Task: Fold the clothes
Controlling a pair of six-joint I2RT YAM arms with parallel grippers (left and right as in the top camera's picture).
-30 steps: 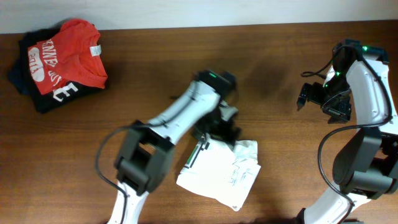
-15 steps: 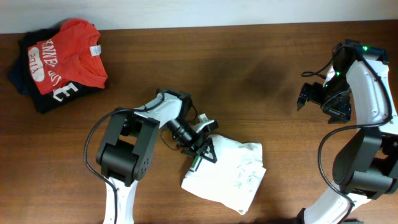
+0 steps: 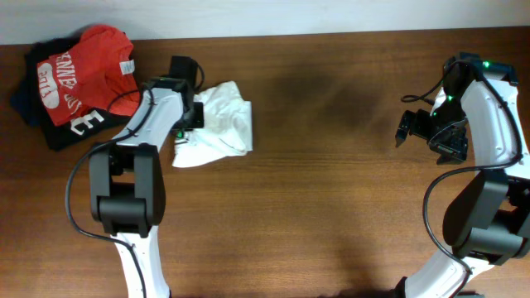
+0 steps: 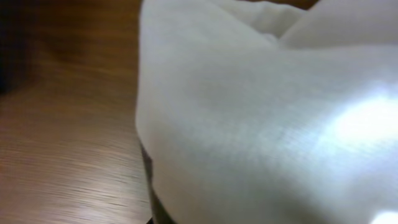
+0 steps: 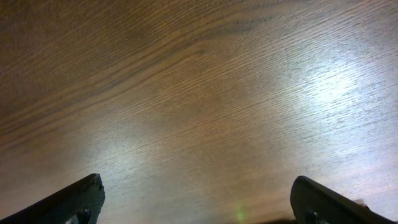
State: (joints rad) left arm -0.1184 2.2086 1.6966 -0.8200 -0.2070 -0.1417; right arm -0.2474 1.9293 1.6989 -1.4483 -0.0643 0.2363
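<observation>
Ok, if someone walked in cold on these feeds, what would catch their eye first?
Probably the white T-shirt, a crumpled bright heap at the left end effector on the far left part of the table, filling the left wrist view. Next, the red T-shirt with white lettering, lying on a dark garment in the far-left corner. The right end effector hangs open over bare wood near the right edge.

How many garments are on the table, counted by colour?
white T-shirt: 1
red T-shirt: 1
dark garment: 1
Total: 3
</observation>
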